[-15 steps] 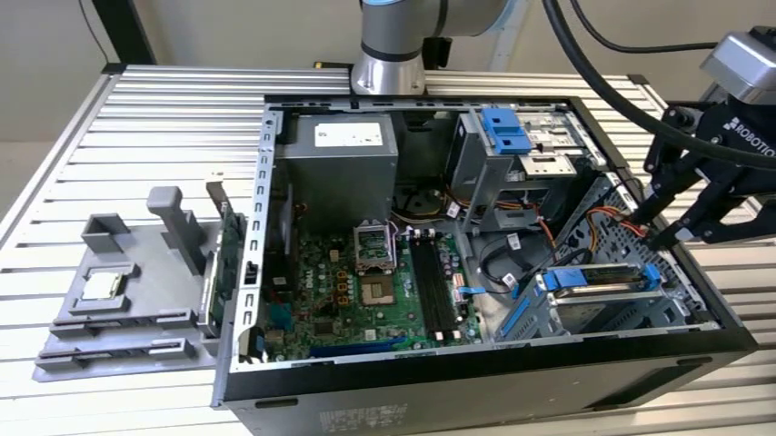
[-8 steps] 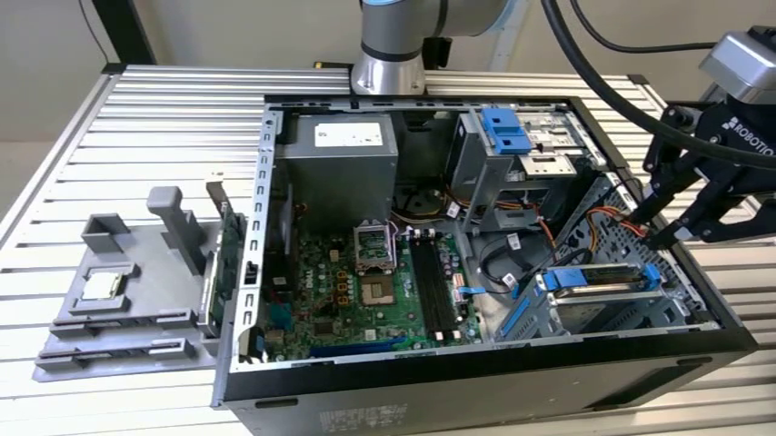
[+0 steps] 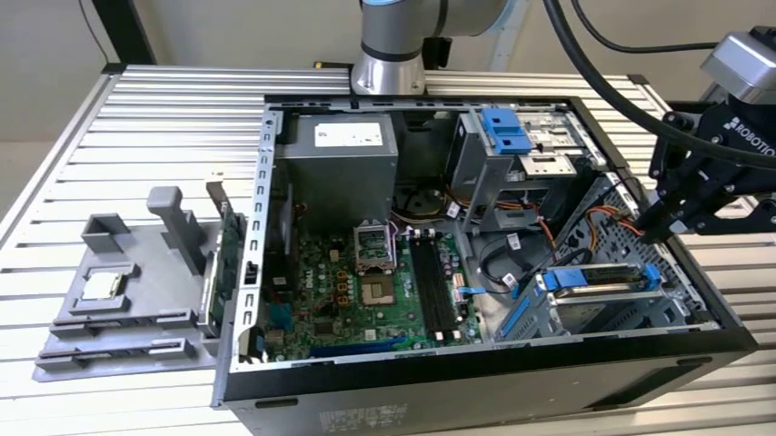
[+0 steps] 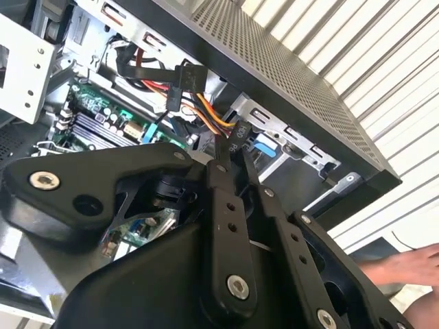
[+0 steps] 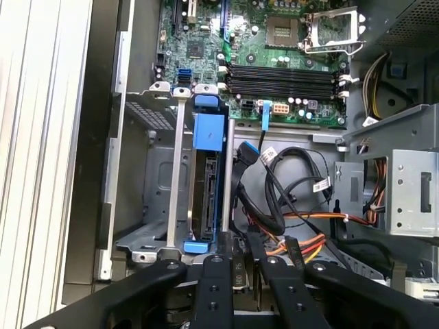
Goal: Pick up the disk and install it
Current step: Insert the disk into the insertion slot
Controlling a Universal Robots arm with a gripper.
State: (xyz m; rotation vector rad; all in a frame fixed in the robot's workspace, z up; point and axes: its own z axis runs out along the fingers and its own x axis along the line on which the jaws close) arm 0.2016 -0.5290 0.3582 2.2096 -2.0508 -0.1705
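Observation:
The disk (image 3: 602, 283), silver with a blue rail frame, sits in the drive cage at the front corner of the open computer case (image 3: 261, 272), on the exterior view's right. In the first wrist view the disk (image 5: 206, 188) stands on edge between two metal rails, its blue tab toward the motherboard. My gripper (image 3: 656, 234) hangs just beyond the cage, by the case's side wall. In the second wrist view the gripper (image 4: 233, 163) is shut on a black cable connector (image 4: 235, 137) with orange, yellow and red wires. In the first wrist view the gripper (image 5: 236, 248) is just off the disk's end.
Black and coloured cables (image 5: 288, 199) lie loose beside the cage. A grey power-supply box (image 3: 340, 150) and a second blue-railed bay (image 3: 503, 127) fill the case's far side. A grey fixture (image 3: 122, 300) with a small chip stands at the exterior view's left. A person's hand (image 4: 411, 264) rests outside the case.

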